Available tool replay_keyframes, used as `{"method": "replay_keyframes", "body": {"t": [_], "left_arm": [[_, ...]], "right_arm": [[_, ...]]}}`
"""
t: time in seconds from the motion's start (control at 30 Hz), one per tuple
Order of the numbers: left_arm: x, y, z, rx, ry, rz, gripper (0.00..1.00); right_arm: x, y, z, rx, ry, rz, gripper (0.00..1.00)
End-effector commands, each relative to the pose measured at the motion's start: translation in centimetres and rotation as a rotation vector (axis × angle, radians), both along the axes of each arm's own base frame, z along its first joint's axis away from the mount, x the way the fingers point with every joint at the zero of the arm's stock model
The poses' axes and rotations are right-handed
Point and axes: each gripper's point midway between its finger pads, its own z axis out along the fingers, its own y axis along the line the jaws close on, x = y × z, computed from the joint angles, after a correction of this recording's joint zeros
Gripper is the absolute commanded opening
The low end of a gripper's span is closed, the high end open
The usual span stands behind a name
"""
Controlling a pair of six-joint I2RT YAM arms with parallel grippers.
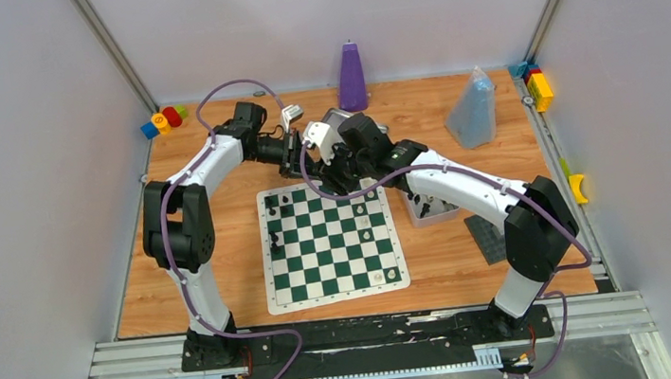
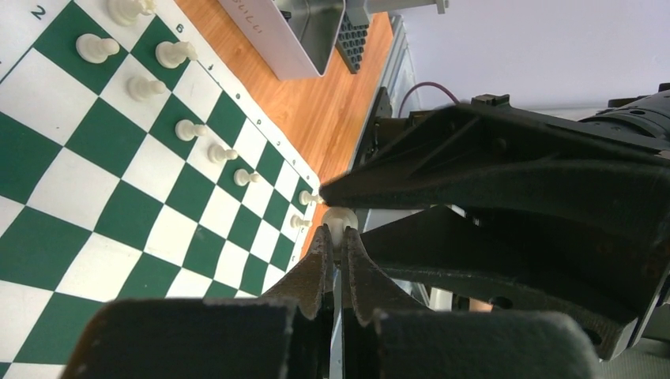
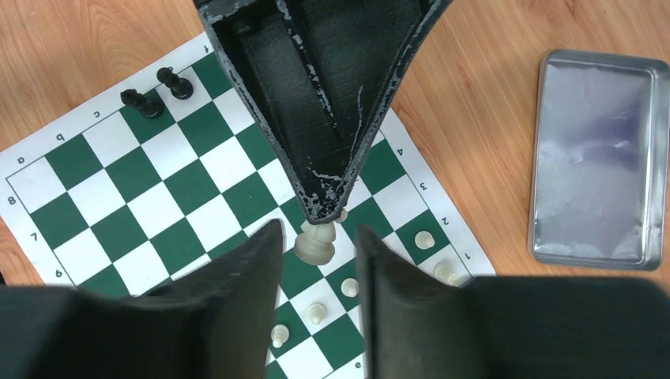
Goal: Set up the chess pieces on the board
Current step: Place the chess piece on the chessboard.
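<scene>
well, you are in the middle of a hand-over, held in the air over one edge of the board (image 3: 158, 205). the left gripper (image 2: 337, 241) is pressed fully together on one cream-white piece (image 3: 316, 243), which sticks out just past its tips. the right gripper (image 3: 318, 237) has its fingers a little apart, one on each side of this same piece. a gap shows on both sides, so i judge that it does not carry the piece at this moment; only the left one does.

about the progress: just below the right gripper, toward its wrist, a line of cream-white pawns (image 2: 190, 130) stands along one side of the board, with a few more pieces in the row next to it. well apart from the held piece, out beyond the body of the left gripper, only a few black pieces (image 3: 142, 103) stand at the opposite side. most of the home squares on the black side are bare, so i judge that about half of the set-up is done.

what is left for you: bring the held piece down to its own square under the hands, then fetch and place the many pieces that are missing. a silver tray (image 3: 596, 158) lies on the wood beside the right gripper, apart from the board.
</scene>
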Motion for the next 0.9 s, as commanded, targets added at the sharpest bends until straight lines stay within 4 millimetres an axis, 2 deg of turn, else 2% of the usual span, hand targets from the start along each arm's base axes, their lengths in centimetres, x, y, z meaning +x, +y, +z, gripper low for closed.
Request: {"method": "replay_keyframes", "body": {"t": [0.0, 0.07, 0.13, 0.27, 0.37, 0.43, 0.53, 0.67, 0.77, 0.87], "left_arm": [[-0.2, -0.2, 1.8, -0.024, -0.074, -0.031, 0.00], [-0.2, -0.1, 2.0, -0.014, -0.101, -0.037, 0.00], [-0.2, 0.1, 2.2, -0.001, -0.125, -0.041, 0.00], [0.1, 0.5, 2.1, 0.046, -0.210, -0.051, 0.00], [0.5, 1.1, 0.9, 0.151, -0.359, -0.061, 0.00], [0.4, 0.8, 0.4, 0.192, -0.454, -0.084, 0.00], [-0.4, -0.8, -0.5, 0.219, -0.565, -0.131, 0.00], [-1.7, -4.3, -1.0, 0.261, -0.741, -0.213, 0.00], [-3.4, -7.7, -1.6, 0.296, -0.851, -0.288, 0.00], [-4.6, -10.2, -2.4, 0.310, -0.920, -0.334, 0.00]], "right_arm": [[0.9, 0.2, 2.6, 0.037, -0.064, -0.026, 0.47], [0.5, -0.4, 2.6, 0.030, -0.053, -0.014, 0.58], [-0.2, -1.3, 3.0, 0.032, -0.039, 0.005, 0.64], [-1.2, -4.1, 4.1, 0.064, -0.003, 0.009, 0.66], [-0.6, -7.3, 5.2, 0.104, 0.017, -0.043, 0.65], [-0.1, -9.5, 5.7, 0.123, 0.021, -0.091, 0.65], [1.0, -12.9, 5.8, 0.151, 0.034, -0.181, 0.64], [1.8, -17.2, 5.4, 0.189, 0.063, -0.289, 0.64], [1.7, -19.1, 4.7, 0.204, 0.066, -0.336, 0.63], [1.7, -20.3, 4.1, 0.208, 0.055, -0.370, 0.63]]}}
